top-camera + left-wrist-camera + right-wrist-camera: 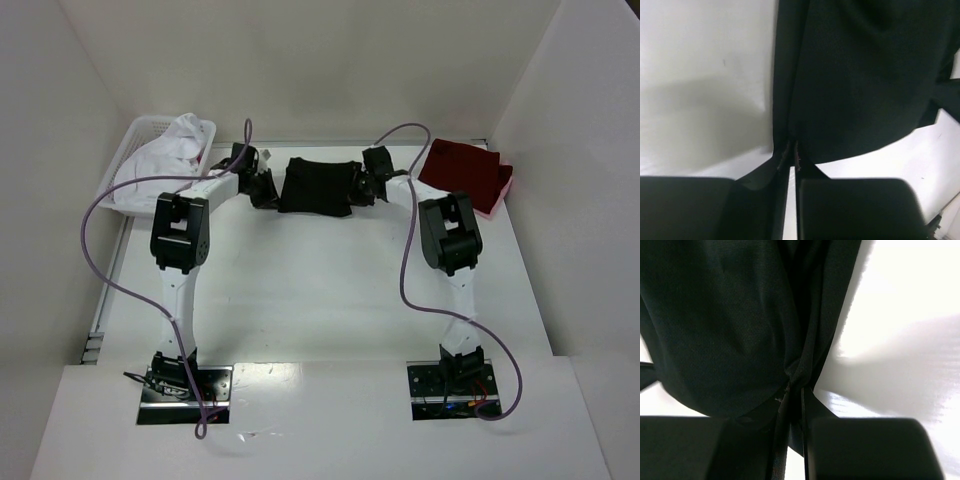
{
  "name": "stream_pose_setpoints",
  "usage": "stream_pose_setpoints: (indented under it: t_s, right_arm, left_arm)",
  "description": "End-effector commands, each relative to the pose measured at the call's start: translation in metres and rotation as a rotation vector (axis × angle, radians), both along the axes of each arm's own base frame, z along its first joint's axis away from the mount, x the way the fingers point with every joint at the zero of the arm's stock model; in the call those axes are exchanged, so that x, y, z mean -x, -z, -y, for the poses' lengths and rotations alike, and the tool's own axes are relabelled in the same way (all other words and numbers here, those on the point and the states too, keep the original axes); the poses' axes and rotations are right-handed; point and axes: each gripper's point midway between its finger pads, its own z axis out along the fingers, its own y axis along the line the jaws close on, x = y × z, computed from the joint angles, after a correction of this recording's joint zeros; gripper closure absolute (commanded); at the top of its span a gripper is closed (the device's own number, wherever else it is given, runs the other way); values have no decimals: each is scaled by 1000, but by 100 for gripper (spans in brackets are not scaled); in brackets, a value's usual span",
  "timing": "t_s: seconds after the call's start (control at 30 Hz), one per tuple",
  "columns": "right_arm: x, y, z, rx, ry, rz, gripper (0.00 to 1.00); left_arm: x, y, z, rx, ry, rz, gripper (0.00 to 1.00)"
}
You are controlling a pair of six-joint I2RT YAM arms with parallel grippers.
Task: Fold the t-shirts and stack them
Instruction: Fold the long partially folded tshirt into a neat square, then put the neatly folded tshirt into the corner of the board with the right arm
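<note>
Nearest you, the left arm's base plate [185,388] and the right arm's base plate [450,385] sit bolted at the near edge of the table [320,290], each trailing a purple cable [100,265]. Follow the arms away from you and both converge on the black t-shirt [318,186], which hangs as a rough rectangle between them at the far middle of the table. The left gripper [791,152] is clamped on the shirt's left edge, its fingers pressed together with a fold of black cloth bunched between them. The right gripper [796,390] pinches the right edge just the same (the wrist views show little else but dark fabric and white table). The lower part of the shirt touches the table. Farther back on the left, a white t-shirt [165,160] lies heaped in the lattice basket [140,125]. At the far right a folded dark red t-shirt [460,168] rests on a brighter red cloth [500,190].
</note>
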Motion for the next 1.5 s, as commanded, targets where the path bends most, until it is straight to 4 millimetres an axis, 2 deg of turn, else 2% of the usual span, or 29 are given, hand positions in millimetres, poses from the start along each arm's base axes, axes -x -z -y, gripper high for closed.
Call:
stream_pose_setpoints:
  t_s: [0.0,0.1,0.17,0.2,0.23,0.27,0.3,0.33,0.37,0.4,0.43,0.47,0.53,0.57,0.63,0.73,0.87,0.9,0.97,1.0,1.03,1.1,1.13,1.17,1.23,1.27,1.33,1.37,1.47]
  right_arm:
    - [-1,-35,4,-21,6,67,85]
    - [7,-38,6,-18,6,58,85]
    - [14,-39,8,-17,6,52,85]
    - [17,-46,9,-20,6,62,85]
    - [21,-46,10,-18,6,57,85]
    - [29,-44,13,-15,6,46,85]
    - [33,-54,14,-19,6,61,85]
    - [39,-56,16,-19,7,57,85]
    - [49,-50,18,-18,12,34,85]
    - [55,-53,19,-18,10,36,85]
    - [62,-62,16,-21,1,48,85]
    - [71,-56,19,-8,4,26,85]
    - [87,-60,13,-7,-20,13,85]
    - [99,-52,13,-9,-35,-19,85]
    - [122,-49,-3,-6,-85,-43,84]
    - [158,-42,-15,4,-106,-90,82]
    - [199,-33,-10,-29,-66,-166,82]
    - [204,-42,-11,-46,-65,-151,82]
    - [216,-44,-10,-59,-57,-156,77]
    - [216,-54,-8,-64,-52,-129,70]
    - [216,-58,-6,-59,-42,-118,55]
    - [217,-62,1,-44,-13,-103,47]
    - [218,-64,3,-37,-6,-101,37]
    - [219,-67,4,-37,-6,-99,32]
    - [218,-67,5,-32,0,-95,23]
    - [217,-68,4,-37,-1,-86,15]
    - [215,-66,4,-32,-7,-83,8]
    - [213,-66,3,-31,-8,-83,0]
    - [208,-56,4,-4,-18,-78,0]
  left_arm:
    - [13,-9,3,13,26,7,94]
    - [21,-11,7,14,33,5,100]
    - [30,-16,12,15,39,-1,100]
    - [34,-19,11,11,35,-1,100]
    - [41,-24,14,14,35,-2,100]
    - [52,-17,11,3,29,-28,100]
    - [59,-19,11,5,25,-37,100]
    - [66,-27,13,7,31,-30,100]
    - [75,-26,11,8,25,-47,100]
    - [89,-20,8,2,24,-80,100]
    - [95,-28,7,5,23,-68,100]
    - [102,-29,6,8,18,-76,100]
    - [117,-39,4,7,19,-78,100]
    - [131,-34,5,1,28,-106,100]
    - [147,-41,6,-2,40,-117,100]
    - [174,-44,8,-7,60,-140,100]
    - [208,-46,15,3,83,-178,100]
    - [214,-47,18,6,83,-186,100]
    - [233,-47,19,1,95,-216,100]
    - [240,-47,21,-4,106,-226,100]
    - [241,-53,19,-8,93,-215,97]
    - [247,-56,15,-35,78,-215,85]
    - [245,-64,13,-46,66,-187,67]
    - [242,-67,9,-64,41,-176,56]
    - [238,-75,6,-81,39,-153,42]
    - [232,-84,7,-82,35,-131,32]
    - [226,-90,7,-88,38,-104,26]
    - [225,-89,5,-98,31,-100,23]
    - [217,-97,2,-101,15,-80,16]
